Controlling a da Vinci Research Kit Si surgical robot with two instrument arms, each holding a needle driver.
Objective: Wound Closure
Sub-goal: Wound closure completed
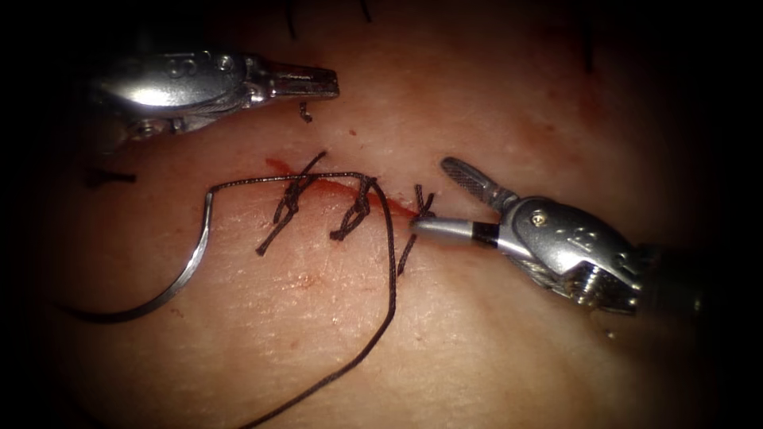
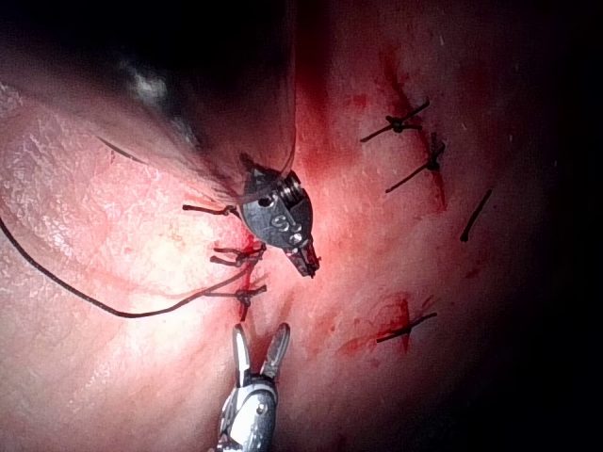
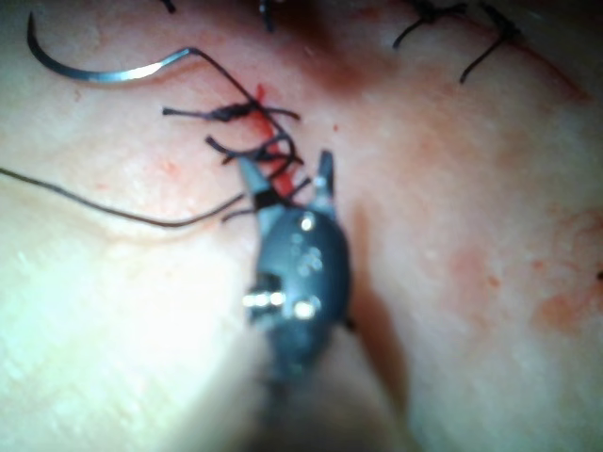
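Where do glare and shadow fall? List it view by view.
Endoscope view: glare on the shut left tool, holding a short bit of thread; dark edges; the free needle glints on the tissue left of the cut. Left wrist view: deep shadow around its shaft. Right wrist view: strong glare on tissue beside the open, empty right tool.

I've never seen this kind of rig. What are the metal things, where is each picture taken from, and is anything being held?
Two surgical robot tools practise stitching pork belly, the tissue. The endoscope looks from above; each other picture comes from a camera near one arm's wrist. The left tool is shut and holds a short bit of thread. The right tool is open beside the cut, holding nothing. The curved needle lies loose on the tissue, left of the stitches, its thread trailing over the cut. Red fluid marks the cut.
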